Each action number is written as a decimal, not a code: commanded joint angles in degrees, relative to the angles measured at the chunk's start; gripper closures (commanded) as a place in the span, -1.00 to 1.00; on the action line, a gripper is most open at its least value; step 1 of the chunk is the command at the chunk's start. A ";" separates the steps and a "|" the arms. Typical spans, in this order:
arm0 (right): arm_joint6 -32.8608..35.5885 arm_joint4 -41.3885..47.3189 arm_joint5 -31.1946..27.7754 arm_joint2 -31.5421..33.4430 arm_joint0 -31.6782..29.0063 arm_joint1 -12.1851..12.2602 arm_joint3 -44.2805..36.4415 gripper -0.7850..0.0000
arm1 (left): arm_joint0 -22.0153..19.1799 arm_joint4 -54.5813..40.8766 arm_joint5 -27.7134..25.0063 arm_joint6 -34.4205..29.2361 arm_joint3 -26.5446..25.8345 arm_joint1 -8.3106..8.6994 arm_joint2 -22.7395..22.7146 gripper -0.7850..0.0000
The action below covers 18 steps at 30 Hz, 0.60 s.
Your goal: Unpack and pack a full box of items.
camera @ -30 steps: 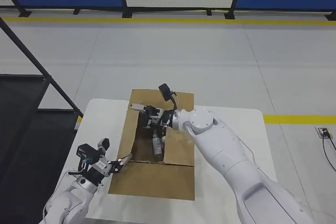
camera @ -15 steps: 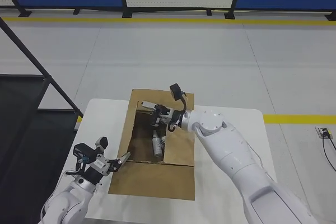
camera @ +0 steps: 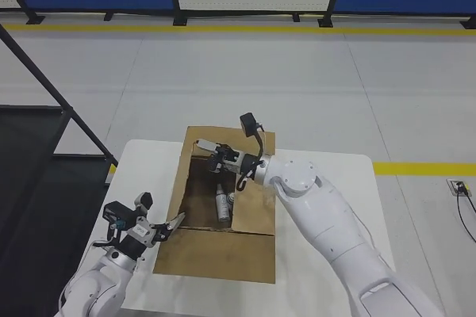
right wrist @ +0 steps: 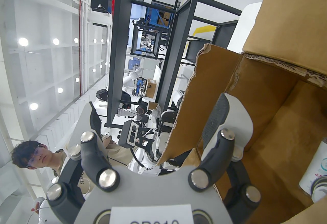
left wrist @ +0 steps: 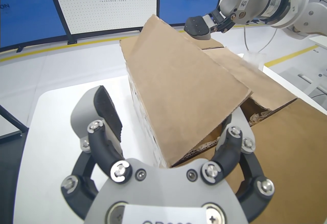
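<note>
An open cardboard box (camera: 214, 255) lies on the white table (camera: 325, 174), with a few bottles (camera: 222, 204) at its bottom. My left gripper (camera: 173, 226) is at the box's near left corner. It is open, and the raised left flap (left wrist: 184, 97) runs between its fingers (left wrist: 107, 112). My right gripper (camera: 212, 150) is over the far left corner, also open (right wrist: 157, 117). A torn-edged flap (right wrist: 204, 82) stands between its pads (right wrist: 217, 117). A white bottle (right wrist: 316, 171) lies deep in the box. The right gripper (left wrist: 201, 28) also hangs above the box's far end.
The box's far flap and near flap are folded outward over the table; the right flap lies folded in over the opening. A black frame rack (camera: 40, 127) stands left of the table. Bare tabletop lies to the right of the box.
My right gripper has risen and shifted a little at the far left corner, turning its wrist. The left gripper has barely moved.
</note>
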 commanded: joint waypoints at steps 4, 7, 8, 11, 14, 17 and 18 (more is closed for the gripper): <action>-1.82 -2.92 1.94 0.79 -1.96 0.75 -5.19 -1.00 | -0.05 -0.12 -0.19 -0.09 -0.04 -0.08 -0.16 -1.00; -3.38 -5.16 3.16 1.23 -3.29 1.21 -8.29 -1.00 | -0.20 -0.15 -0.45 -0.15 -0.22 -0.12 -0.20 -1.00; -3.71 -5.64 3.65 1.35 -3.77 1.33 -9.38 -1.00 | -0.25 -0.19 -0.54 -0.15 -0.27 -0.13 -0.24 -1.00; -4.57 -7.16 4.74 1.84 -5.07 1.71 -12.35 -1.00 | -0.31 -0.24 -0.71 -0.15 -0.38 -0.16 -0.36 -1.00; -5.21 -8.27 5.62 2.36 -6.17 2.04 -14.89 -1.00 | -0.33 -0.33 -0.84 -0.13 -0.41 -0.18 -0.63 -1.00; -5.43 -8.89 6.21 2.80 -6.96 2.28 -16.78 -1.00 | -0.31 -0.33 -0.81 -0.03 -0.40 -0.20 -0.91 -1.00; -5.60 -9.10 6.28 2.93 -7.16 2.34 -17.29 -1.00 | -0.28 -0.42 -0.78 -0.01 -0.40 -0.21 -1.03 -1.00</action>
